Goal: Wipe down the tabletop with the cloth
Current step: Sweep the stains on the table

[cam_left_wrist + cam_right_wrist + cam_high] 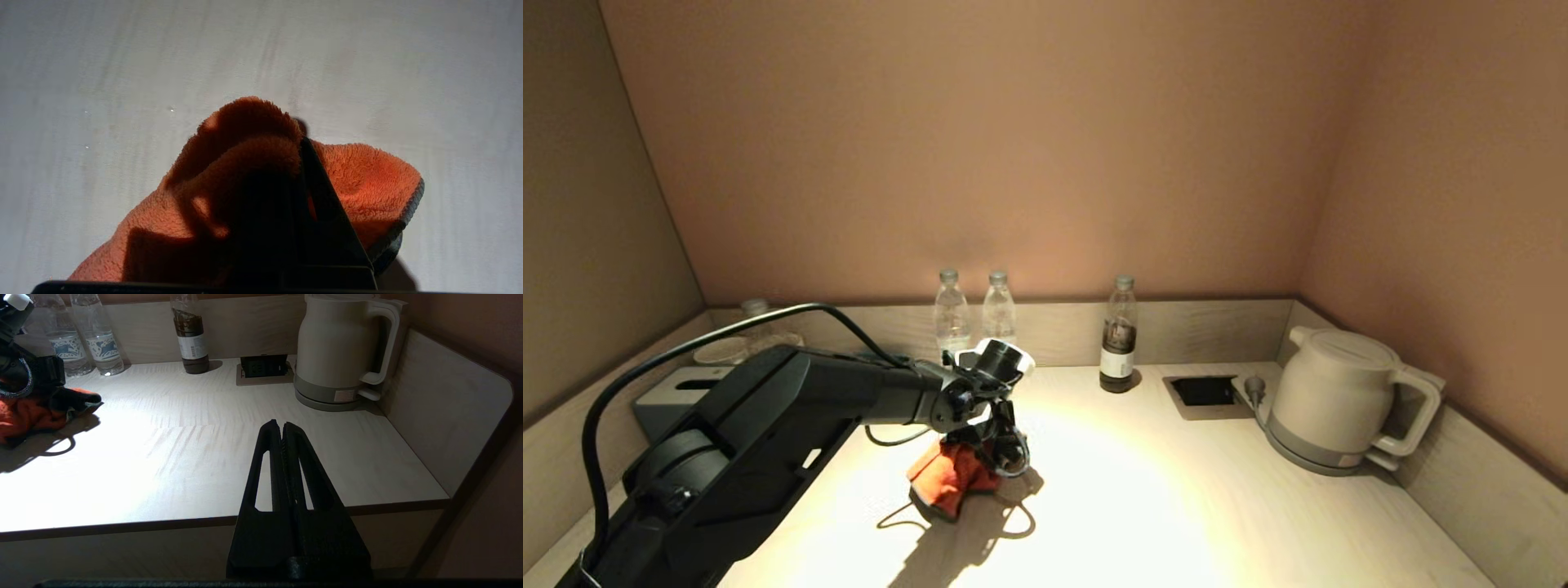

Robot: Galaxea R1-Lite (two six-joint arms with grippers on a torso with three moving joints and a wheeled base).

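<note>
One arm works: left claw (1001, 457) pinched tight on the bunched orange cloth (947, 482), pressing it onto the table (1176, 506) near centre, so the pile drags under a downward hold. Cloth trails toward 7 o'clock of the claw. Bottles (968, 314) and kettle (1331, 400) stand at 12 and 2 o'clock, well apart, leaving wiping room. Right claw (282, 428), fingers together and holding nothing, hangs off the near edge, parked.

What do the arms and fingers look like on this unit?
Left arm: matte black, blocky shell, with a black cable looping over it and a thin wire loop by the left gripper. A round black wrist camera with white trim sits on top. Right gripper: black, tapered fingers with slotted cut-outs.
</note>
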